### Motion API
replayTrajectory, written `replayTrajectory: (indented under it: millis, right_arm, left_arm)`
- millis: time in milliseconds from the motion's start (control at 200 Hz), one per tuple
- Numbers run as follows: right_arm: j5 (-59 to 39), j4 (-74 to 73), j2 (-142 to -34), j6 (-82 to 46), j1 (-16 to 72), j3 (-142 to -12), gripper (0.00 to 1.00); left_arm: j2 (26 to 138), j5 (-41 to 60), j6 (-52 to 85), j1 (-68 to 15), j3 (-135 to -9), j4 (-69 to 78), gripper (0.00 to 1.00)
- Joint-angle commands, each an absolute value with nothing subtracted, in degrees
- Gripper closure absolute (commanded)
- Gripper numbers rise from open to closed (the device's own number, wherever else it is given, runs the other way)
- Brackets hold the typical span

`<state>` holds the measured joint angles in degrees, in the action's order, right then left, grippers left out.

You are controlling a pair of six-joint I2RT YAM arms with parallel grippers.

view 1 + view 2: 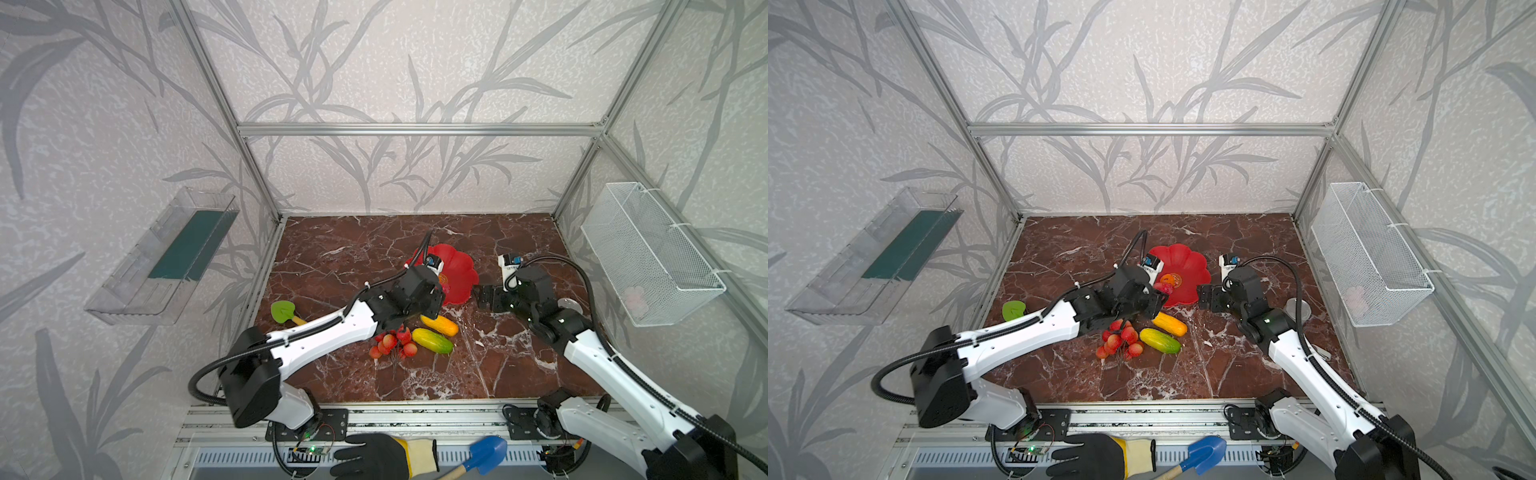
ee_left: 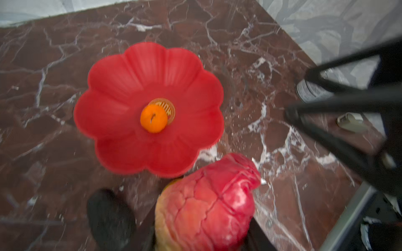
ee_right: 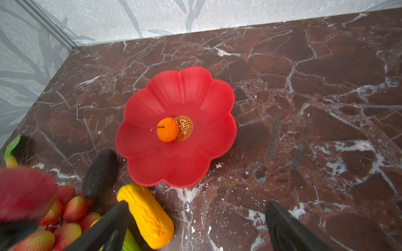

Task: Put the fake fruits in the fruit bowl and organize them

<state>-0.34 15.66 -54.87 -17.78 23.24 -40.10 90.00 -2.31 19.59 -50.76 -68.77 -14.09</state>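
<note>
The red flower-shaped fruit bowl (image 1: 461, 270) (image 1: 1190, 264) (image 2: 152, 56) (image 3: 185, 87) holds an orange ball (image 2: 153, 119) (image 3: 167, 129) beside its gold emblem. My left gripper (image 2: 204, 234) (image 1: 1156, 293) is shut on the red-yellow peach (image 2: 206, 206) (image 1: 1163, 287), just short of the bowl's near rim. My right gripper (image 3: 195, 208) (image 1: 482, 295) is open and empty to the right of the bowl. On the table in front of the bowl lie a yellow-orange oblong (image 1: 439, 325) (image 3: 148, 215), a yellow-green oblong (image 1: 432, 340), a bunch of red berries (image 1: 392, 345) (image 3: 65, 213) and a blackish oval (image 3: 100, 173).
A green toy shovel (image 1: 283, 311) lies at the table's left. A glove lies beside a blue shovel (image 1: 488, 453) in front of the table. A white wire basket (image 1: 648, 253) hangs on the right wall, a clear tray (image 1: 166, 253) on the left. A round metal can stands behind the right arm.
</note>
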Motion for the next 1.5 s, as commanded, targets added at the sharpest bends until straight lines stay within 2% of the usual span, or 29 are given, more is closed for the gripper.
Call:
replayTrajectory:
  millis: [0,215,420,525,595,780,1075,1220,1385,1495]
  right_arm:
    - [-1.85,19.66,-52.31,-17.43,23.04,-38.12,0.03]
    - [-6.77,20.23,-47.96,-19.08,23.07,-34.2,0.05]
    - [-8.32,20.97,-47.18,-19.07,23.2,-32.61,0.05]
    - [-10.33,20.83,-47.8,-19.0,23.29,-32.44,0.06]
    - [-10.74,20.74,-48.29,-18.85,23.62,-32.34,0.07]
    - [-10.52,20.41,-48.52,-16.56,26.79,-32.59,0.08]
    - [-4.14,17.77,-56.02,-12.55,43.69,-33.54,0.1]
    - [0.05,15.9,-64.46,-9.36,49.95,-35.94,0.1]
    - [1.35,13.84,-75.09,-7.8,52.73,-40.64,0.13]
    - [2.49,12.91,-80.36,-7.45,53.85,-43.33,0.16]
  left_arm:
    - [98.89,3.46,14.42,-48.17,-75.39,-13.1,0.59]
    - [115.88,11.92,15.04,-44.6,-86.64,-15.88,0.59]
    - [124.51,12.78,17.77,-42.87,-92.82,-18.77,0.58]
    - [125.36,13.68,18.69,-42.68,-93.94,-19.58,0.5]
    - [123.9,14.93,19.48,-42.64,-93.63,-18.59,0.36]
    - [115.13,12.64,20.39,-42.63,-93.52,-17.59,0.31]
    - [93.55,-3.26,18.87,-41.81,-86.75,-16.1,0.29]
    - [79.88,-15.1,20.4,-38.8,-70.53,-11.28,0.22]
    - [63.63,-13.83,30.32,-27.98,-50.06,-9.8,0.18]
    - [53.66,-13.38,31.99,-23.37,-41.47,-11.72,0.16]
